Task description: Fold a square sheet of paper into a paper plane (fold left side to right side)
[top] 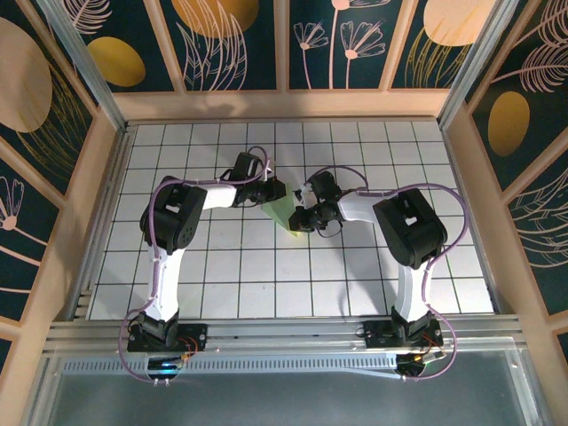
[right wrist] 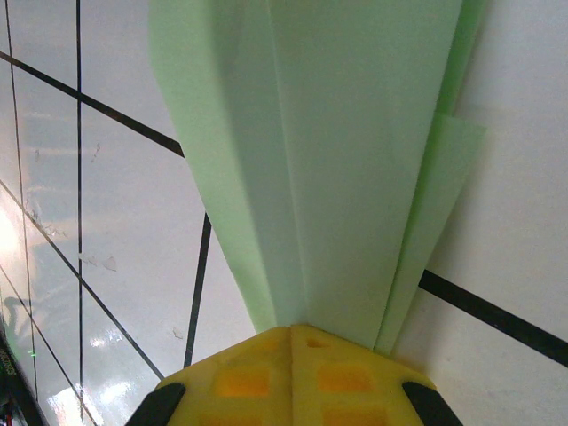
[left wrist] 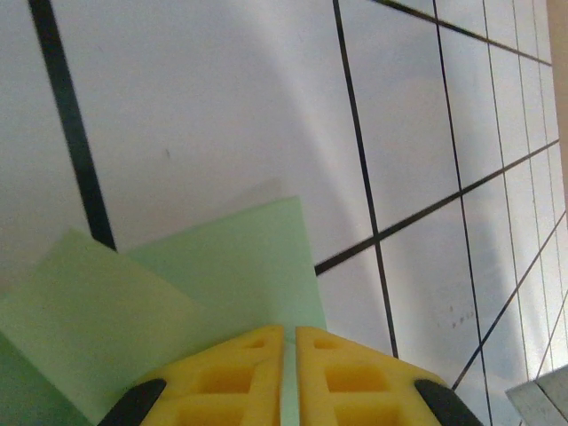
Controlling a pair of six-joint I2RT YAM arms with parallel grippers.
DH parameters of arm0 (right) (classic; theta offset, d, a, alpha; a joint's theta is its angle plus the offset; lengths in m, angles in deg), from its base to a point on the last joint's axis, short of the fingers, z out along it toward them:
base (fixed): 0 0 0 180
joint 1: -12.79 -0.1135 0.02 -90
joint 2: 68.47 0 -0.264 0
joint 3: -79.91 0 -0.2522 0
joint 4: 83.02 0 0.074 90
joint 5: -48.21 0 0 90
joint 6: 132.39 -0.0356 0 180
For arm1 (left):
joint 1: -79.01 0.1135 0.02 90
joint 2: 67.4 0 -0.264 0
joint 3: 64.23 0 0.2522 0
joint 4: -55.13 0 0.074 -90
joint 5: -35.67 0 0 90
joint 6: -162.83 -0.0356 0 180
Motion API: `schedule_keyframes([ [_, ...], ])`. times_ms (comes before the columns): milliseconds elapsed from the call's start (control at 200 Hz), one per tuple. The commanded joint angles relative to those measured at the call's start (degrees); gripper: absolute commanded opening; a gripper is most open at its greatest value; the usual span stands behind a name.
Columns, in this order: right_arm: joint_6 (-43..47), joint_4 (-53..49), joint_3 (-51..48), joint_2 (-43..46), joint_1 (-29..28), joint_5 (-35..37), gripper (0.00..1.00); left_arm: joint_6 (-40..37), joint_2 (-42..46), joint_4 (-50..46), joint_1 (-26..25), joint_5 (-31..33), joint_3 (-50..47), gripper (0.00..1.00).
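- Yellow fingertips [left wrist: 232, 377] of the left gripper [left wrist: 289, 373] are being seen closest to the left wrist camera, at 6 o'clock. They are being cut off by the lower edge.
- These two pads are being pressed almost together, and a thin green sliver of the paper plane [left wrist: 222, 266] is being seen through the slit between them.
- From that slit the paper is being spread toward 9 and 12 o'clock in overlapping pale-green layers. Its 7 o'clock part is being cut off by the frame, and the number of layers cannot be told.
- At the right wrist camera the right gripper [right wrist: 291, 368] is being shown at 6 o'clock. Its pads are being closed tight with no gap, and the narrow end of the plane is being clamped at their tips.
- Toward 12 o'clock in that view the plane is being fanned out, with long creases running along it and a flap sticking out at 2 o'clock. Its far end is being cut off by the top edge.
- From the top external camera the plane is being seen as a small pale-green wedge near the centre of the white grid table [top: 222, 275]. The left gripper is being shown at its 11 o'clock and the right one at its 4 o'clock.
- Both sets of fingertips are being hidden from that camera by the dark wrist bodies. Whether the paper is touching the table or being lifted off it cannot be told.
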Motion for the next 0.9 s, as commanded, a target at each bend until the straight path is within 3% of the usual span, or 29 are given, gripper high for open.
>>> schedule_keyframes([
  [0,0.84,-12.11,-2.83,-4.45,-0.45,6.82,0.00,-2.42,-3.39,-1.29,3.90,6.22,2.02,0.13],
  [631,0.63,-12.20,-2.94,-4.32,-0.52,6.78,0.00,-5.18,-7.21,-4.47,8.17,7.56,8.65,0.14],
  [891,0.47,-11.60,-3.28,-3.74,-0.62,6.74,0.00,-7.86,1.87,-7.09,8.19,8.85,4.48,0.14],
])
